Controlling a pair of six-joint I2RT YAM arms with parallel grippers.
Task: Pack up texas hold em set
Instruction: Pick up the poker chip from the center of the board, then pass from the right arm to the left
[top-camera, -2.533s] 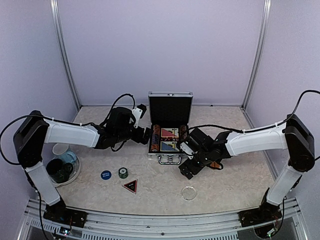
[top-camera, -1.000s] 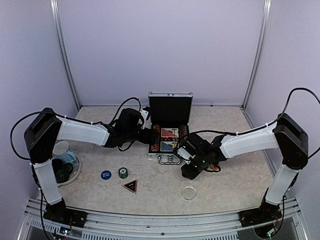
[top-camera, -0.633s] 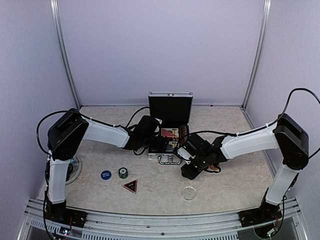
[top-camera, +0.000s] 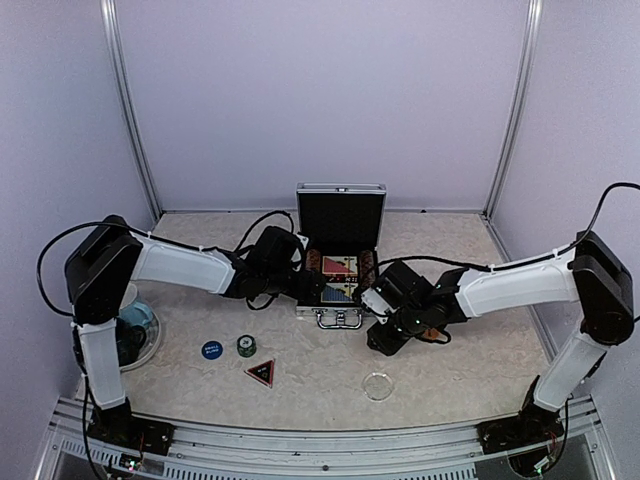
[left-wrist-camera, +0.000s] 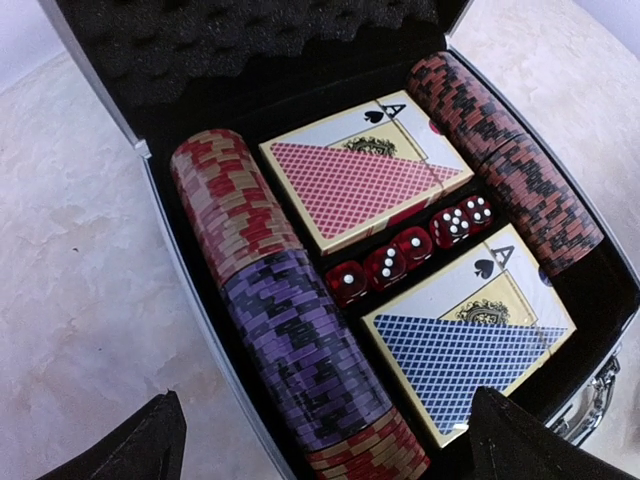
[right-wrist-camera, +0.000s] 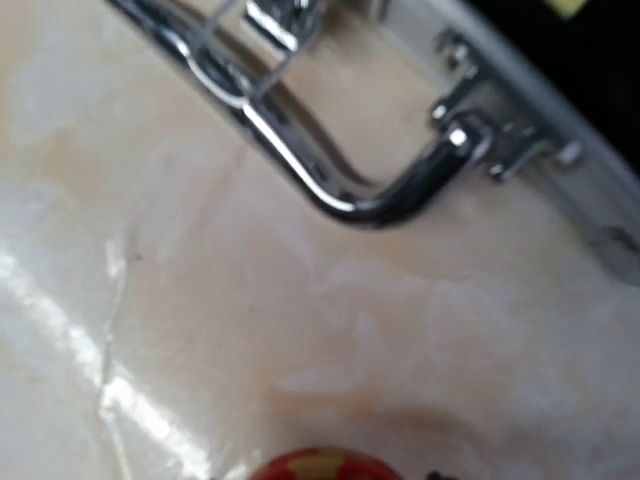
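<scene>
Now the left tool (top-camera: 306, 284) hangs over the open briefcase (top-camera: 341, 218), jaws spread wide, gripping nothing. Beneath it lie a red card deck (left-wrist-camera: 360, 180), a blue card deck (left-wrist-camera: 465, 340), red dice (left-wrist-camera: 410, 250) between them, and chip rows (left-wrist-camera: 270, 310) on either side. The right tool (top-camera: 386, 338) sits low off the briefcase's near right corner, by the handle (right-wrist-camera: 340, 190). Open or closed, I cannot tell, though a red chip (right-wrist-camera: 315, 466) peeks in at its camera's bottom edge. The briefcase stands mid-tabletop, towards the far edge. Blue button (top-camera: 211, 350), green chip (top-camera: 246, 345) and triangle marker (top-camera: 260, 372) lie loose towards the near left corner.
</scene>
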